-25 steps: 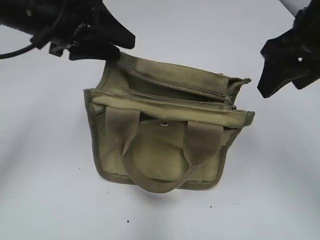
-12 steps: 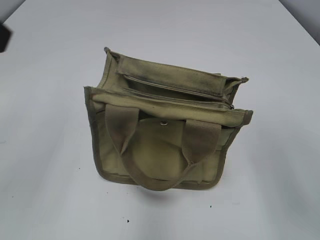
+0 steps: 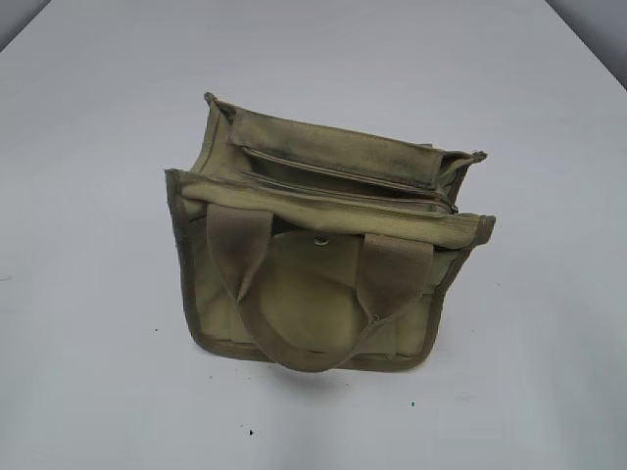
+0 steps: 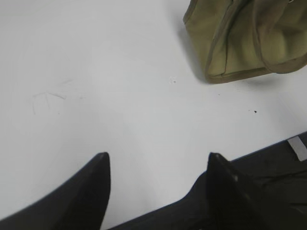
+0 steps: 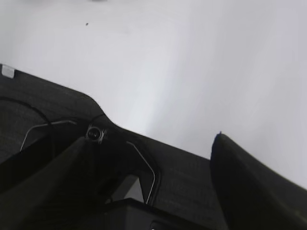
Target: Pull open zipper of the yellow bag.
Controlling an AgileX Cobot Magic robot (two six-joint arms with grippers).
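Gone from exterior view since earlier: both pincers, left point(image 4: 156, 165) and right point(image 5: 148, 158), gaping, empty. Soft yellow bag point(image 3: 313, 294); zipper point(image 3: 343, 188) best gripped at its tab.

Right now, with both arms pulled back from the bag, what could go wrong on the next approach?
The yellow bag stands free on the table with nothing bracing it, so a one-handed tug on the zipper may drag or tip it. The pull tab is tiny and sits at the far right end beside folded fabric, so the open right gripper could pinch canvas instead.
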